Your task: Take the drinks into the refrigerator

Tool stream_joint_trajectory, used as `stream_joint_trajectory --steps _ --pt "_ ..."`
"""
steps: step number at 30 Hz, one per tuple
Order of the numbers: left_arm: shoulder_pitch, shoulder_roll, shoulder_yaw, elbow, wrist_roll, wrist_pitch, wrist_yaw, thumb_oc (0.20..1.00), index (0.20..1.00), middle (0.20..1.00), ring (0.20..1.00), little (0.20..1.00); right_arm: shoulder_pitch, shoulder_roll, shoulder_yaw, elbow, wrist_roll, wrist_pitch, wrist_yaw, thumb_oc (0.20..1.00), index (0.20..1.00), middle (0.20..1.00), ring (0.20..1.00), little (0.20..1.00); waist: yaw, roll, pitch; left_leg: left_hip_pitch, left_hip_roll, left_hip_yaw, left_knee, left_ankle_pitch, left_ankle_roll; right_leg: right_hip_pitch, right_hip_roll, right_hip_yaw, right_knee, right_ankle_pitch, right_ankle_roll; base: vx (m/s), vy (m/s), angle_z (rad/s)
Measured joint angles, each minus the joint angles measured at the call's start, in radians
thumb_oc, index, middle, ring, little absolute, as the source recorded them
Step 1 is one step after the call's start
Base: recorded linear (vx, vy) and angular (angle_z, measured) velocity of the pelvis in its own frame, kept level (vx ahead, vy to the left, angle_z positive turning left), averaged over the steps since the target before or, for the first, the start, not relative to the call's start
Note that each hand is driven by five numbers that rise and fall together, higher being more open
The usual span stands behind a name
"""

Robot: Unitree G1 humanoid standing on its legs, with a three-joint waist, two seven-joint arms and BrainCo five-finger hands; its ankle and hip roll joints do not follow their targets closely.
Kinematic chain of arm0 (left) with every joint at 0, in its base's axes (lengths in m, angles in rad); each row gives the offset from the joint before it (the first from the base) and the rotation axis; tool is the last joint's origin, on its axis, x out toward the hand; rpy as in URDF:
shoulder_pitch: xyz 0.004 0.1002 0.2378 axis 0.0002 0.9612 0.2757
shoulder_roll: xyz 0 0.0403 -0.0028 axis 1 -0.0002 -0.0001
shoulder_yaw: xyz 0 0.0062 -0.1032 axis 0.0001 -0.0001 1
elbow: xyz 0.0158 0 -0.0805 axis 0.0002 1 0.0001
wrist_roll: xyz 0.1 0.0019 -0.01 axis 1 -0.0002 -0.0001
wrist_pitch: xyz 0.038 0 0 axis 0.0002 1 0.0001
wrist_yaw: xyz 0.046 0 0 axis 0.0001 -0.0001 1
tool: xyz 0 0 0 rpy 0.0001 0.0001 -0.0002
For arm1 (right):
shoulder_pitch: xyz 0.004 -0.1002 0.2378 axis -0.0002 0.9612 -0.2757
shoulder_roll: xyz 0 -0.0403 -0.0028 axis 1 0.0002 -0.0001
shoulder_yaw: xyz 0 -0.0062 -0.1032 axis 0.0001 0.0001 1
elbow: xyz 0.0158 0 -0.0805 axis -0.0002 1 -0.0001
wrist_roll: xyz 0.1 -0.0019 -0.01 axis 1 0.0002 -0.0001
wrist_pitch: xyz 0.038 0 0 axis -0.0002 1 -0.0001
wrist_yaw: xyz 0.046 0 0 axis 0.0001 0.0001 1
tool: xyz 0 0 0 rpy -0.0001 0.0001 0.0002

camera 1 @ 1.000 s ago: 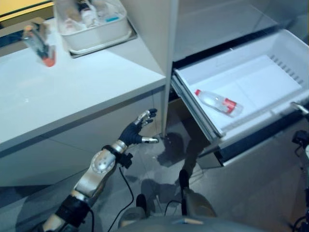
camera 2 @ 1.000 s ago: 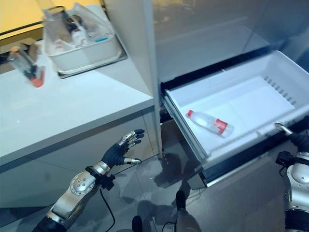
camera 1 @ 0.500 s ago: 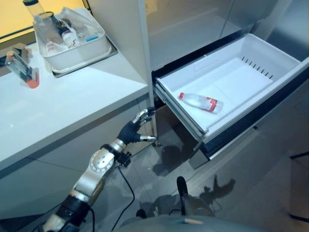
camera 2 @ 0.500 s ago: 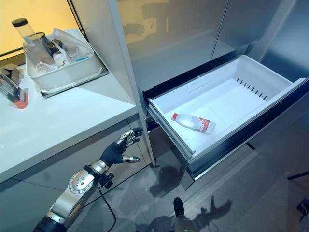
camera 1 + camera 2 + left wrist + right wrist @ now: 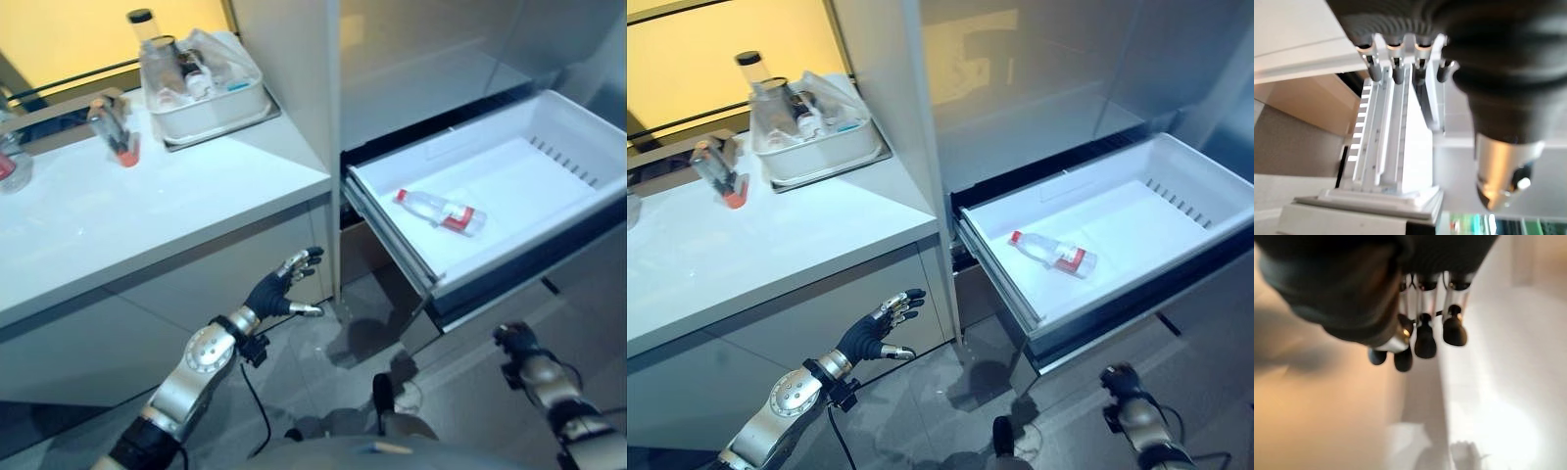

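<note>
Bottle first: your clear plastic drink bottle with the red cap and red label (image 5: 438, 210) lies on its side on the floor of the white pull-out refrigerator drawer (image 5: 578, 108), well up and forward of both hands, touched by neither. Compared with half a second ago, the bottle keeps its place in the drawer; the whole picture has shifted, which is camera motion. What has really changed is that your right hand (image 5: 516, 342) has come into sight below the drawer's front edge, low near the grey floor (image 5: 323, 392). Its fingers (image 5: 1424, 340) curl inward and hold nothing. Your left hand (image 5: 279, 291) hangs beside the white counter's (image 5: 147, 206) cabinet front, fingers (image 5: 1399, 73) spread straight, empty, much as before.

So one drink looks delivered, and you likely still have the drawer to close or more drinks to fetch.

The bottle's long axis runs diagonally across the drawer floor: cap toward the cabinet side and your left hand, base toward the drawer's far outer end.
</note>
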Motion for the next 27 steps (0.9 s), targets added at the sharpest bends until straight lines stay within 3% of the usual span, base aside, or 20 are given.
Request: stream_joint_trajectory --steps 4,6,13,18,21,27 --pt "0.008 0.003 0.0 0.001 -0.001 0.001 0.018 1.0 1.0 1.0 1.0 1.0 -0.041 0.007 0.047 0.0 -0.056 0.02 0.0 0.2 0.2 0.2 0.2 0.2 0.032 -0.019 0.003 -0.017 -0.001 -0.026 0.001 0.01 -0.002 -0.005 -0.006 -0.019 0.0 0.004 -0.005 -0.03 -0.008 0.17" --pt "0.012 0.001 0.002 0.001 -0.002 0.001 0.031 1.0 1.0 1.0 1.0 1.0 -0.091 0.003 0.11 -0.001 -0.079 0.066 0.002 0.2 0.2 0.2 0.2 0.2 0.033 -0.024 0.005 -0.027 -0.002 -0.03 0.0 0.011 -0.002 -0.015 -0.011 -0.032 0.0 0.005 -0.003 -0.04 -0.008 0.08" --pt "0.002 0.005 0.0 0.002 -0.002 0.0 0.064 1.0 1.0 1.0 1.0 1.0 -0.341 -0.015 0.247 -0.044 -0.185 0.071 0.01 0.2 0.2 0.2 0.2 0.2 0.063 -0.034 0.017 -0.119 -0.002 -0.072 0.003 0.044 -0.015 -0.086 -0.017 -0.067 0.0 0.021 -0.014 -0.09 -0.005 0.15" --pt "-0.044 0.029 -0.006 0.002 0.003 -0.01 0.085 1.0 1.0 1.0 1.0 1.0 -0.664 0.017 0.38 -0.027 -0.269 0.042 0.003 0.2 0.2 0.2 0.2 0.2 0.093 -0.02 0.082 -0.196 0.004 -0.111 0.019 0.072 -0.027 -0.133 -0.013 -0.099 0.0 0.037 -0.023 -0.08 0.0 0.24" --pt "-0.069 0.032 -0.024 0.005 0.01 -0.011 0.106 1.0 1.0 1.0 1.0 1.0 -0.851 0.058 0.401 -0.031 -0.31 0.02 -0.018 0.2 0.2 0.2 0.2 0.2 0.14 -0.014 0.137 -0.241 0.005 -0.121 0.033 0.083 -0.033 -0.167 -0.013 -0.105 0.001 0.051 -0.032 -0.07 0.026 0.11" --pt "-0.094 0.031 -0.041 0.037 0.01 -0.016 0.142 1.0 1.0 1.0 1.0 1.0 -0.915 0.034 0.403 0.006 -0.331 0.041 -0.026 0.2 0.2 0.2 0.2 0.2 0.137 -0.018 0.178 -0.277 -0.009 -0.159 0.038 0.091 -0.035 -0.182 -0.029 -0.136 0.001 0.055 -0.038 -0.07 0.034 0.16"
